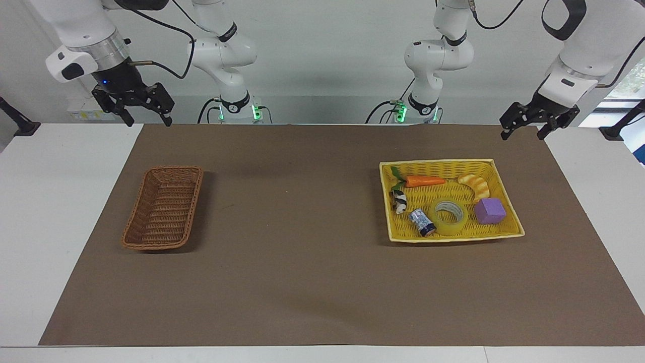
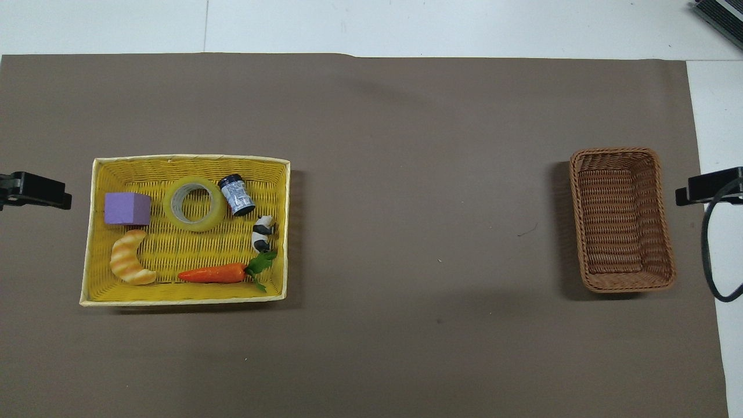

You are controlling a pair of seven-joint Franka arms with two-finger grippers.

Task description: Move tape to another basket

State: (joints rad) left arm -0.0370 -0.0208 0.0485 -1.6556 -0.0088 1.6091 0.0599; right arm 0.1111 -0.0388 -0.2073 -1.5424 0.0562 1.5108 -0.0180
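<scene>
The tape, a translucent yellow roll, lies flat in the yellow basket, between a purple cube and a small blue-white can. The narrow brown wicker basket stands empty toward the right arm's end of the table. My left gripper is open and empty, raised over the mat's edge beside the yellow basket; its tip shows in the overhead view. My right gripper is open and empty, raised by the mat's edge beside the brown basket; the right arm waits.
The yellow basket also holds a toy carrot, a croissant and a small panda figure. A brown mat covers the table between the two baskets.
</scene>
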